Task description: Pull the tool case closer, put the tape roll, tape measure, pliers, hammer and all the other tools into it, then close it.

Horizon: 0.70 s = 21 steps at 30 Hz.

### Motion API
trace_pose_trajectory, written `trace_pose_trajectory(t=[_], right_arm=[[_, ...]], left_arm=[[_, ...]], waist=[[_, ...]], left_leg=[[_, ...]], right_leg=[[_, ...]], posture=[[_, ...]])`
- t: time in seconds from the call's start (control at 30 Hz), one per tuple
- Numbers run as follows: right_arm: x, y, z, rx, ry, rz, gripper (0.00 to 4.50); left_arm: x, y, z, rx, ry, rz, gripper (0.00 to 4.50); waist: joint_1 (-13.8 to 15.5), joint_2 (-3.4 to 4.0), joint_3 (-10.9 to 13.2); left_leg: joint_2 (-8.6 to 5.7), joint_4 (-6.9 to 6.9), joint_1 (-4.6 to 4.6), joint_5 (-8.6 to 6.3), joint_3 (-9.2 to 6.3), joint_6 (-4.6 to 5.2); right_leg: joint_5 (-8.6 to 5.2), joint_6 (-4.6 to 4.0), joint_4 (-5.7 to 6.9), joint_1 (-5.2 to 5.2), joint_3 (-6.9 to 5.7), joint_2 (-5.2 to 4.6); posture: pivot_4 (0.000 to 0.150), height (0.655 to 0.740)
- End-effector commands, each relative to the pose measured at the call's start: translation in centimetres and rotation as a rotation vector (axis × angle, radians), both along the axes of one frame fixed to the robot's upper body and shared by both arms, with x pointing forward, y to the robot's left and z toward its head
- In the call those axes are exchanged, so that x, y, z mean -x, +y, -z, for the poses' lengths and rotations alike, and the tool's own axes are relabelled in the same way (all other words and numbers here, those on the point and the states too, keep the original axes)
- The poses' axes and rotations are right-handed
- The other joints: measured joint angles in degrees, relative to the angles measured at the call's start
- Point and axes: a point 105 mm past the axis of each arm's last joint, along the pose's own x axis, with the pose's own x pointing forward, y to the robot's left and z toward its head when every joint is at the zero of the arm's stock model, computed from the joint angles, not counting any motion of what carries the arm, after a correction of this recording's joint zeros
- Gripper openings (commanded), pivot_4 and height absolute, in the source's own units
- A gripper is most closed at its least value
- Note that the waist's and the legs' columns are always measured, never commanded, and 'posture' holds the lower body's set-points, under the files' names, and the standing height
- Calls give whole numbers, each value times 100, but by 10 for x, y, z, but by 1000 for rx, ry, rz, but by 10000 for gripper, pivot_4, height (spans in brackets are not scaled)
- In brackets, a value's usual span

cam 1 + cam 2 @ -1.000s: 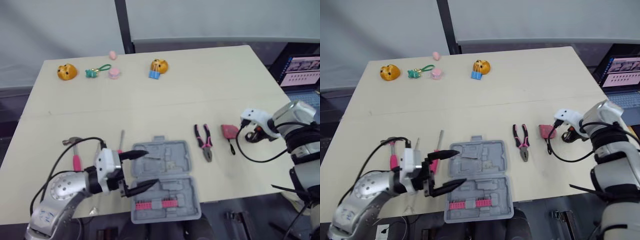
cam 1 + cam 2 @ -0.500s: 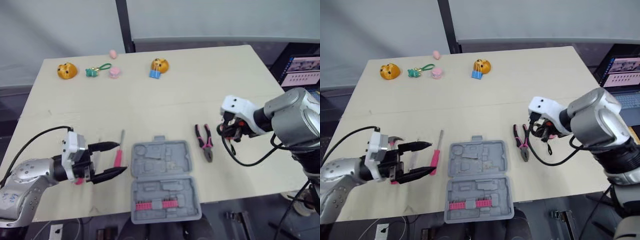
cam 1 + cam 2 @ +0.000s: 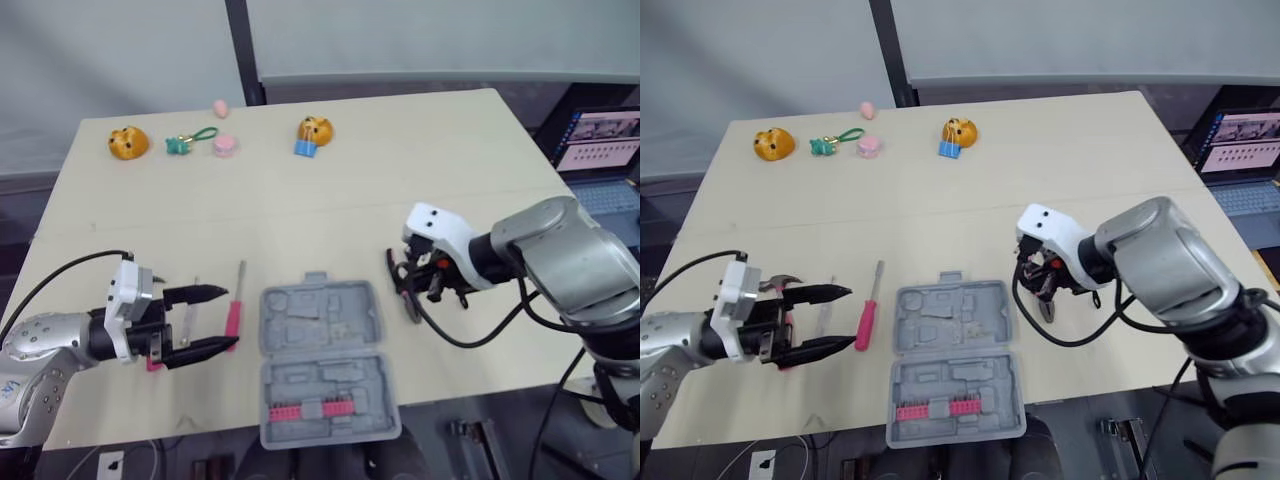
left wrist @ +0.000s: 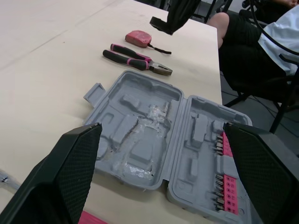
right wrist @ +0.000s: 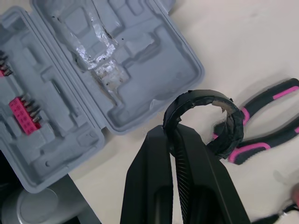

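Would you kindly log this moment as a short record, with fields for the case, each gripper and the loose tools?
tool case: open flat near the front edge of the table, pink bit rack in its near half
right gripper: shut on the tape roll, over the pliers, right of the case
left gripper: open, beside the screwdriver, left of the case
hammer: partly hidden behind the left gripper
tape measure: on the table, on the pliers' far side from the case

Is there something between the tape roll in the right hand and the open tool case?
Nothing visible. The right hand holds the tape roll above the pliers; only bare table lies between it and the tool case.
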Motion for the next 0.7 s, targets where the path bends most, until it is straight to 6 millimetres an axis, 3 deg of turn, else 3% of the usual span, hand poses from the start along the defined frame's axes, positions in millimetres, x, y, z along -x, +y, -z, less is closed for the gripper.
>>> trace_pose_trajectory(t=[0.03, 0.37, 0.7], right_arm=[[3, 16, -4, -26, -35, -39, 328], [-8, 50, 3, -70, -47, -70, 328], [-18, 100, 11, -157, -40, -134, 328]], left_arm=[[6, -1, -10, -48, -61, 28, 45000], [8, 26, -8, -86, -103, -90, 45000], [11, 49, -5, -113, -74, -176, 45000]], waist=[[-14, 0, 0], [-78, -2, 0], [-130, -7, -3]], left_leg=[[1, 0, 0, 0, 3, 0], [0, 2, 0, 0, 6, 0], [5, -7, 0, -2, 16, 0]], right_leg=[[0, 0, 3, -2, 0, 0], [-1, -3, 10, -7, 1, -1], [-5, -11, 58, -65, -2, -6]], posture=[[1500, 7400], [1500, 7400], [1500, 7400]])
